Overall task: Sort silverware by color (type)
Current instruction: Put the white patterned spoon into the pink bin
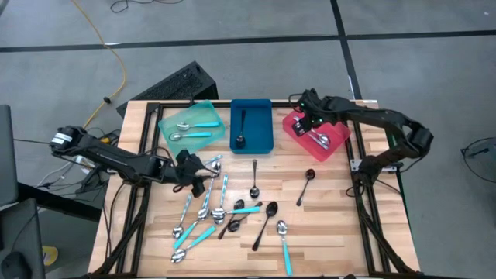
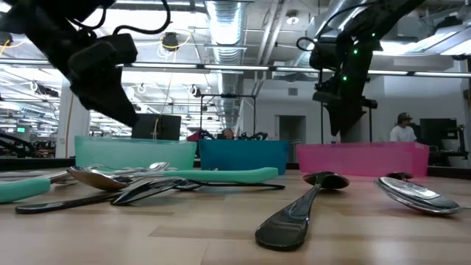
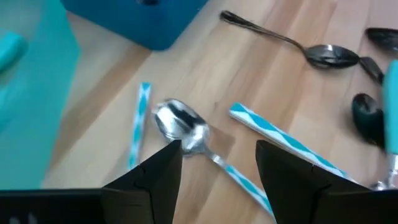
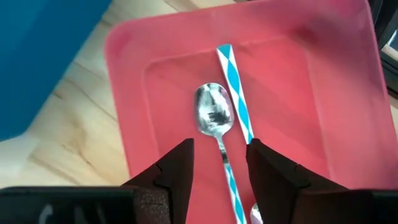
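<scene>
Spoons lie scattered on the wooden table (image 1: 333, 209): striped and teal-handled ones (image 1: 203, 203), black ones (image 1: 266, 221) and all-metal ones (image 1: 254, 180). The teal tray (image 1: 167, 124) holds two teal-handled spoons. A black spoon (image 1: 241, 132) lies in the blue tray (image 1: 263, 116). The red tray (image 4: 298, 81) holds two striped-handled spoons (image 4: 214, 115). My left gripper (image 3: 217, 155) is open above a striped-handled spoon (image 3: 180, 121) near the teal tray. My right gripper (image 4: 217, 165) hovers open over the red tray, its fingers either side of a spoon's handle.
The three trays stand in a row along the far edge. A black box (image 1: 174, 84) and a yellow cable (image 1: 108, 46) lie beyond the far left corner. Bare wood shows at the table's right side. A person (image 2: 401, 126) stands in the room behind.
</scene>
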Motion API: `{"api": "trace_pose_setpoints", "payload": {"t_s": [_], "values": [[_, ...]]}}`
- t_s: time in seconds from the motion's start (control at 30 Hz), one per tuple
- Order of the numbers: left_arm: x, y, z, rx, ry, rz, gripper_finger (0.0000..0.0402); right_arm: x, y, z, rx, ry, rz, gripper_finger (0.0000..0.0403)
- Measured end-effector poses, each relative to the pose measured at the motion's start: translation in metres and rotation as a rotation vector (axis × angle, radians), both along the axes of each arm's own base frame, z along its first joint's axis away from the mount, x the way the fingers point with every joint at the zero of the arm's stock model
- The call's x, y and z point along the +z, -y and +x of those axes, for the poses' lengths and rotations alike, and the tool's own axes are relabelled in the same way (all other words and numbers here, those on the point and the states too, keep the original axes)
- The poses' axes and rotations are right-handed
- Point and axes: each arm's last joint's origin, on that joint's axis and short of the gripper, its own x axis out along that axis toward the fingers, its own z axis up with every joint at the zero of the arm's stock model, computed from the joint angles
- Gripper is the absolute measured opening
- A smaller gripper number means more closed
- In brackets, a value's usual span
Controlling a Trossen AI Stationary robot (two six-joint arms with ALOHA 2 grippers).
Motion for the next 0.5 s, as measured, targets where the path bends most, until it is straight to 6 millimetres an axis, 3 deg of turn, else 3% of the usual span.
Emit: {"api": "trace_pose_setpoints", "payload": {"t_s": [0.27, 0.5], "values": [[-0.024, 0.017, 0.008, 0.026, -0.095, -0.012, 0.0189, 0.006, -0.009, 0.003, 0.015, 0.029, -0.011, 0.0171], [-0.032, 0.026, 0.029, 0.085, -0.125, 0.023, 0.0189, 0.006, -0.013, 0.006, 0.028, 0.034, -0.01, 0.0171]]}}
